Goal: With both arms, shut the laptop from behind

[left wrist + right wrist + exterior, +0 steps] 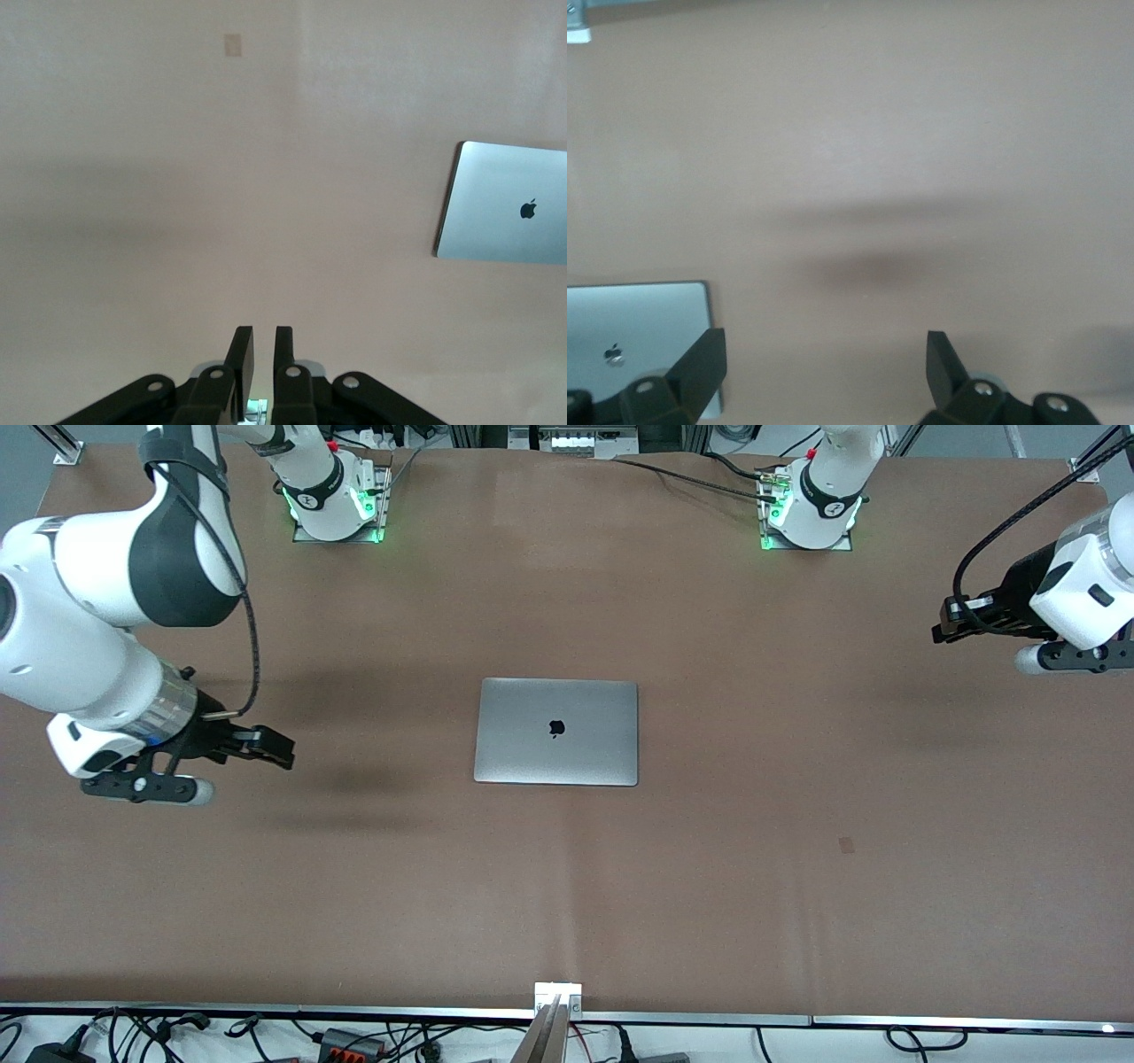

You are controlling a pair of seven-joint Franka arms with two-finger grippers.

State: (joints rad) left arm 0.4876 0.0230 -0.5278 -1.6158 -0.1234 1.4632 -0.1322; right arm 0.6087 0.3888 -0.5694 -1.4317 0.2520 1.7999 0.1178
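The brown counter [797, 850] holds the laptop [556, 732], lid down flat, between both hands and well apart from each. Right hand [824, 354] hangs with fingers spread wide, their bases cut off by the right wrist view's edge. Left hand [258, 361] is nearly pinched shut on nothing.

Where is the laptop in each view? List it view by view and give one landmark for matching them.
Front view: the laptop lies shut, flat at mid-table.
Left wrist view: the laptop sits at the picture's edge, partly cut off.
Right wrist view: one corner of the laptop shows by a corner of the picture.
Shared landmark: the black apple logo on its lid.
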